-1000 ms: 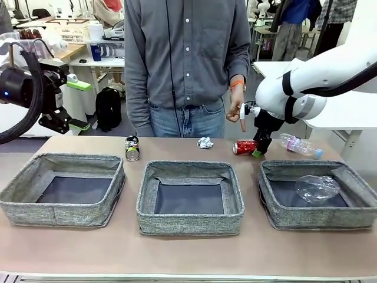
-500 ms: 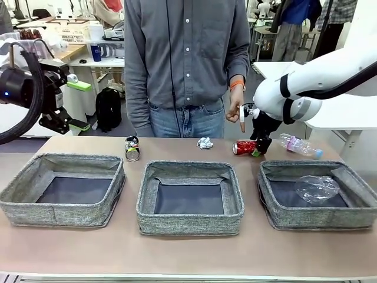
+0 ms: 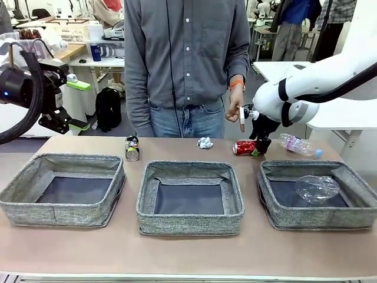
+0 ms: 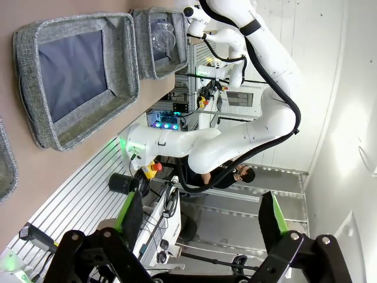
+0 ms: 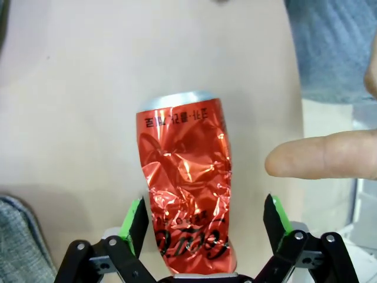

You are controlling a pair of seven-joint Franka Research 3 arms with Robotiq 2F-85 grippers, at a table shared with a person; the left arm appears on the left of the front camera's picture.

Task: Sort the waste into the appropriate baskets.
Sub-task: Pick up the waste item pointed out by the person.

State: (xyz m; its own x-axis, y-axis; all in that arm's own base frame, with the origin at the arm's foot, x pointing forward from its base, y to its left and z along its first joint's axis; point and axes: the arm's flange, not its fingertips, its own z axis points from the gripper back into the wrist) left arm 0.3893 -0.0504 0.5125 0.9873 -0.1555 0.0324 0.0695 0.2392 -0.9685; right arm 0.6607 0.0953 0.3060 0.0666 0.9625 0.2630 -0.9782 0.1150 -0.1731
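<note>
Front: right arm reaches in from the right, wrist bent down at the far table edge, right gripper [image 3: 253, 148] low over the red can [image 3: 242, 147], which lies on its side on the table behind the right basket [image 3: 318, 219]; jaw gap is hard to read here. A person's hand [image 3: 235, 109] points one finger down just beside that wrist. Left gripper [image 3: 80, 105] is held high off the table's left end, fingers wide, nothing held. Dark can [image 3: 132, 148] and paper ball [image 3: 204, 142] sit on the far table; one bottle [image 3: 300, 145] lies behind the right basket, in full view, and another bottle [image 3: 317, 188] lies inside it. Against the earlier frames the right wrist is slightly lower and closer to the can; left arm is the same. Left wrist: left gripper [image 4: 200, 215] is wide open and empty; middle basket [image 4: 35, 56] seen sideways, left one cut off. Right wrist: right gripper [image 5: 206, 223] is open, pads astride the crumpled can [image 5: 185, 177], not clamped; a fingertip [image 5: 318, 156] is near, and the can's bottom is cut off.
</note>
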